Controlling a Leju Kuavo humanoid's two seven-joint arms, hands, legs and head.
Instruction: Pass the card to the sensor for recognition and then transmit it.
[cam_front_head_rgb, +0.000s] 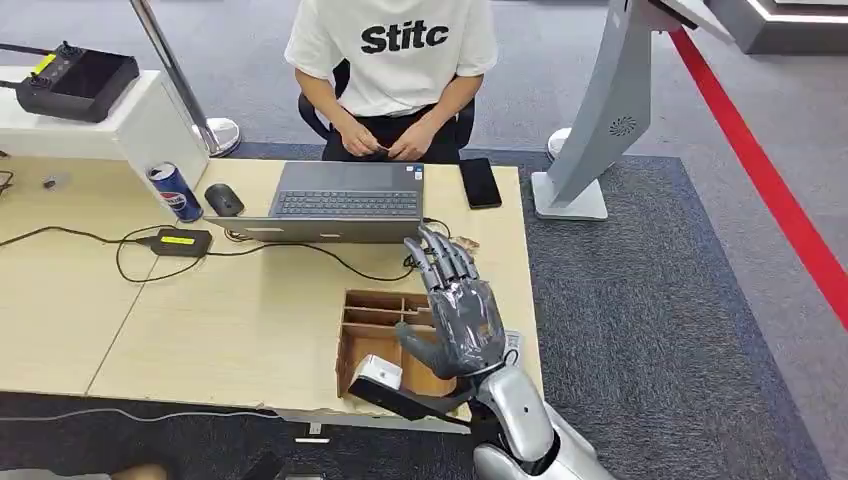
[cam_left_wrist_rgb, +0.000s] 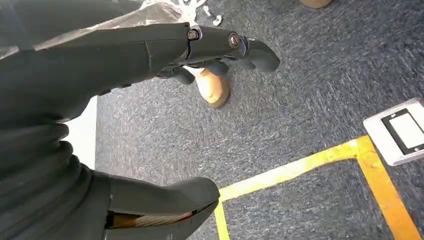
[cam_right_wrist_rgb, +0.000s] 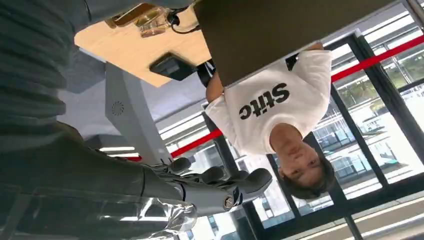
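**Card station, right hand raised over sorter box**

Card: cannot be made out with certainty. A small white rounded item lies in the near-left compartment of the brown wooden divided box; whether it is the card cannot be told.

Right hand: above the box's right side, back uppermost, fingers straight and slightly apart, nothing seen in them.

Left hand: over dark grey carpet crossed by a yellow floor line, fingers extended, thumb apart, holding nothing.

Pale wooden bench: box at its near edge; beyond it an open grey laptop, a black phone, a dark mouse and a blue drinks can.

Seated person in a white T-shirt: behind the laptop, hands together.
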